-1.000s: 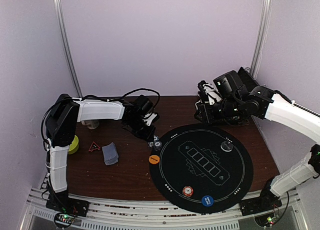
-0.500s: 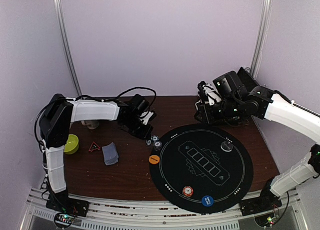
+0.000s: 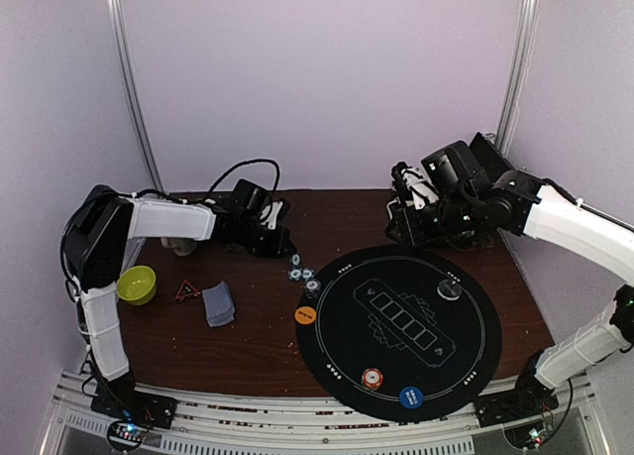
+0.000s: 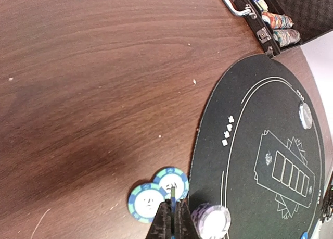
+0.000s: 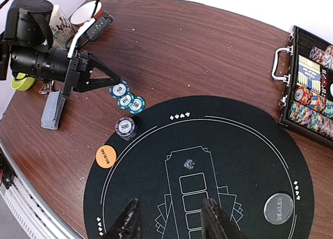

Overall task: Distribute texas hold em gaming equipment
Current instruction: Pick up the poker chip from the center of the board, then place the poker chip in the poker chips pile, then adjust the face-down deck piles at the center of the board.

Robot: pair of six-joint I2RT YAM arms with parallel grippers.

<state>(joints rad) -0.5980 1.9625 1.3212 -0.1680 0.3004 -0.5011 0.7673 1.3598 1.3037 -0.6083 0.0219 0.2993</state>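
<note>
Blue chips [image 5: 125, 100] cluster beside mat [image 5: 250, 145] edge (on wood [image 5: 182, 46]).

"50" on each of three teal chips [image 5: 125, 100] just off the left gripper [image 5: 117, 78], "500" on the purple chip stack [image 5: 125, 126] near them, "dealer" on the silver disc [image 5: 278, 208] beside the right gripper [image 5: 171, 210], orange disc [image 5: 106, 156] lettering unreadable

Bowl [image 3: 136, 284]: yellow-green, upright — left side of table
Mug [image 5: 61, 28]: cream, printed — behind bowl
Table [image 3: 238, 346]: dark wood
</note>
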